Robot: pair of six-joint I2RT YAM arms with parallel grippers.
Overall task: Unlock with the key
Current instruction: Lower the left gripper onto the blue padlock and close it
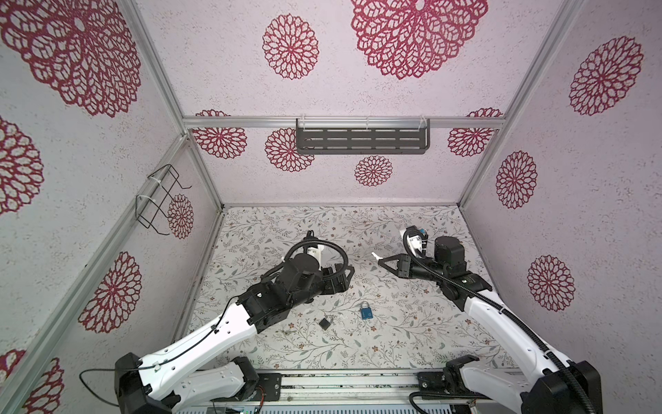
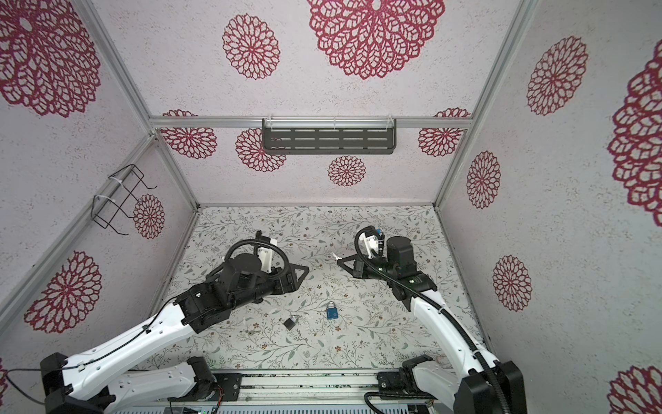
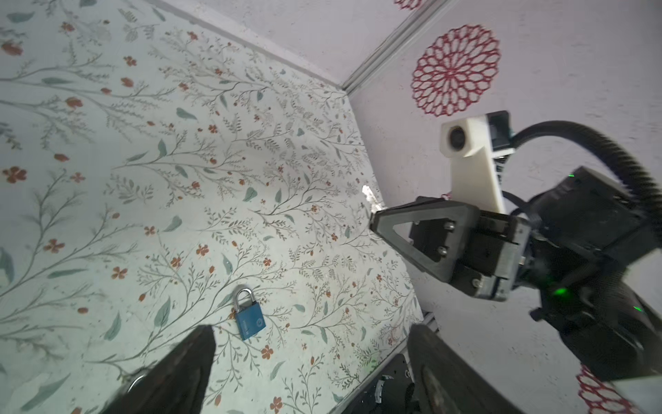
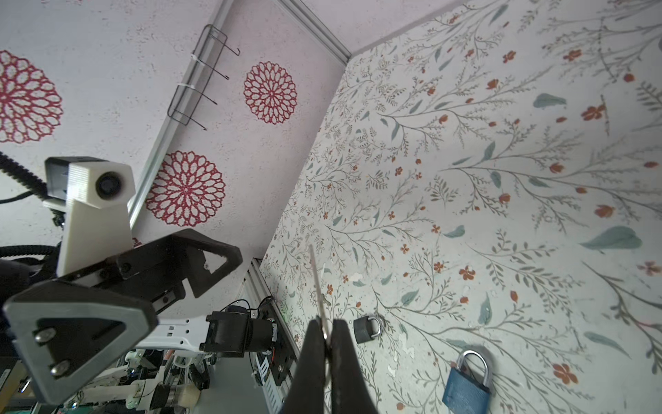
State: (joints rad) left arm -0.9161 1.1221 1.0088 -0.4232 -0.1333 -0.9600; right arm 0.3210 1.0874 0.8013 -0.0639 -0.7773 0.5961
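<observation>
Key (image 4: 317,286) juts from the clenched right end effector (image 4: 326,324), above and behind the blue padlock (image 1: 365,312) on the desk (image 1: 394,340); left end effector (image 3: 311,330) hangs released, empty, near that padlock.

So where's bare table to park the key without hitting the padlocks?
Free: back strip of the table along the back wall; front right, between blue padlock and right arm. Crowded: centre-front, where blue padlock and black padlock lie near the left arm.

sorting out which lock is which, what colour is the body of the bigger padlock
The bigger padlock has a blue body; it shows clearest in the left wrist view.
</observation>
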